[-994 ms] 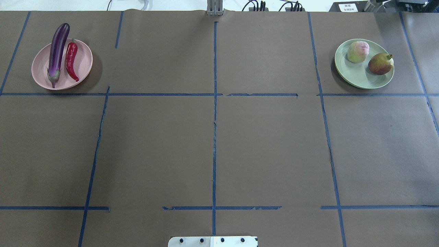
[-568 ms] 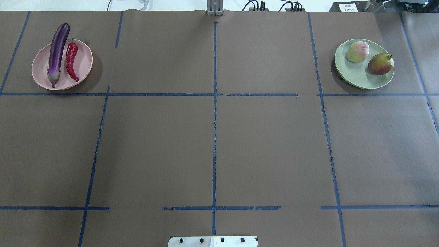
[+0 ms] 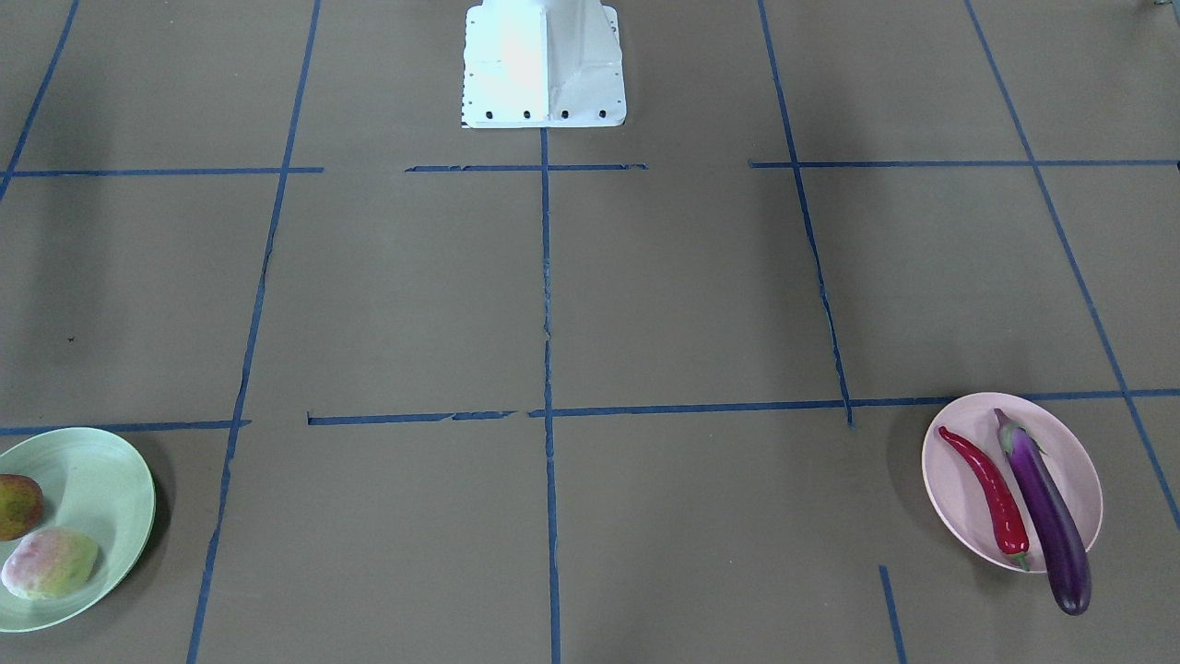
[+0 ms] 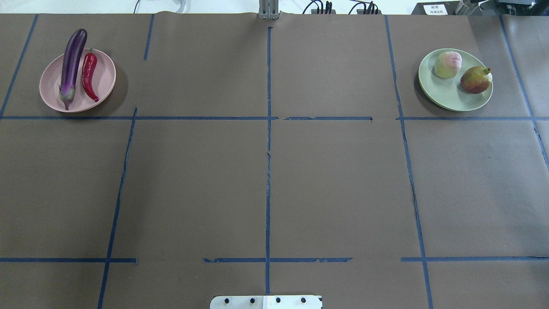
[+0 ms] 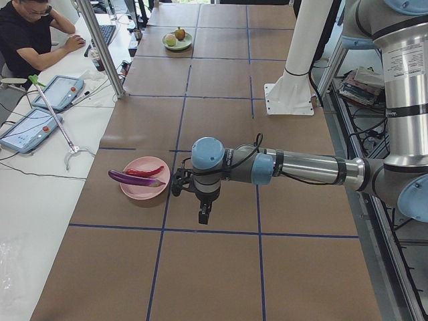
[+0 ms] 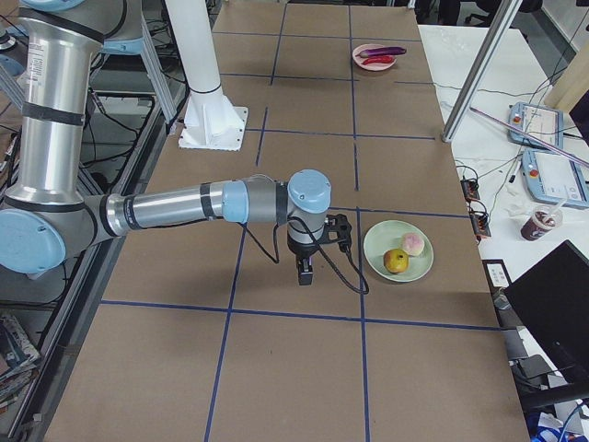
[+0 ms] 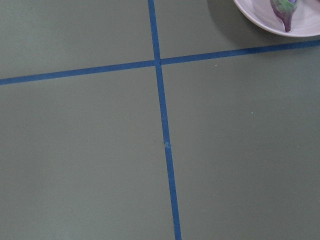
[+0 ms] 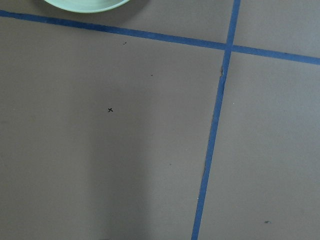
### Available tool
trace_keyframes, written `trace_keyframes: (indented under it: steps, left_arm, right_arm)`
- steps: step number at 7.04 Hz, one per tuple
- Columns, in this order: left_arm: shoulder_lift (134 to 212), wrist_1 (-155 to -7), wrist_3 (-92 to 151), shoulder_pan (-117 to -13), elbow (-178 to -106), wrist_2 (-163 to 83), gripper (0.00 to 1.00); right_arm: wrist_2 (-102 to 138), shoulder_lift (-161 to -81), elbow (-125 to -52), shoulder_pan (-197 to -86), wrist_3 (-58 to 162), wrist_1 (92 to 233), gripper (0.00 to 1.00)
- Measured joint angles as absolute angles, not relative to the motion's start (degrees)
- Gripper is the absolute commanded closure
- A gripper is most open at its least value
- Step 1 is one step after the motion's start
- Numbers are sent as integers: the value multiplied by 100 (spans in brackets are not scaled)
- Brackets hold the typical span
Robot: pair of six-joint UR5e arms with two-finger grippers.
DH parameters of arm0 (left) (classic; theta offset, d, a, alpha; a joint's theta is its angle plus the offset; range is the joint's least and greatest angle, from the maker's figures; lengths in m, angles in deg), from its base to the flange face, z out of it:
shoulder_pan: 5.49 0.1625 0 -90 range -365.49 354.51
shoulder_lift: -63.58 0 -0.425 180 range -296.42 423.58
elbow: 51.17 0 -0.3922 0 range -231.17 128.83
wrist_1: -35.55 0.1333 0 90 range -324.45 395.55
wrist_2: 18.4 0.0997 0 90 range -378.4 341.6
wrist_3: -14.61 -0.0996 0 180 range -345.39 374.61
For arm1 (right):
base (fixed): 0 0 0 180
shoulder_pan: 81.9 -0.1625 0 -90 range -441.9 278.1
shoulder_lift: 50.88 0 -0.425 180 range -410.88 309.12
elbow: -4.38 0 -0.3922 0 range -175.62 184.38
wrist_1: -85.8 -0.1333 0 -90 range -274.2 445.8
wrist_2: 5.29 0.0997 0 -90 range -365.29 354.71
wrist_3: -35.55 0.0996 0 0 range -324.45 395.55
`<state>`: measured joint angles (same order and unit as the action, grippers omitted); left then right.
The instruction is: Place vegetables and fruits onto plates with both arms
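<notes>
The purple eggplant [image 4: 70, 64] and the red chili pepper [image 4: 88, 75] lie side by side on the pale pink plate [image 4: 105, 79] at the far left. The eggplant's tip juts over the far rim. The pale green fruit with pink blush [image 4: 447, 64] and the yellow-green and red fruit [image 4: 475, 80] sit on the pale green plate [image 4: 446, 92] at the far right. My left gripper [image 5: 179, 183] hangs beside the pink plate [image 5: 144, 190]. My right gripper [image 6: 339, 228] hangs beside the green plate [image 6: 382, 249]. Both show only in side views, so I cannot tell their state.
Brown paper with blue tape lines [image 4: 268, 171] covers the table. The white base block [image 3: 542, 65] stands at the robot's edge. An operator [image 5: 30, 33] sits at a side desk with tablets [image 5: 30, 130]. A metal post [image 5: 100, 47] stands beside the table.
</notes>
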<state>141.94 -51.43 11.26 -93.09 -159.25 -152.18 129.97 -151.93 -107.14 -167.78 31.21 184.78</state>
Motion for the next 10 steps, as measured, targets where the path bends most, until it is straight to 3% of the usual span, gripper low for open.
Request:
trace_keyframes:
  steps: [3, 10]
  left_arm:
    - [14373, -4324, 459, -9362, -15978, -15222, 0]
    - [14323, -4370, 470, -9391, -15925, -15197, 0]
  right_arm:
    - [13003, -15329, -10722, -16777, 3125, 18460, 0]
    - [13052, -15362, -10786, -16777, 3152, 18459, 0]
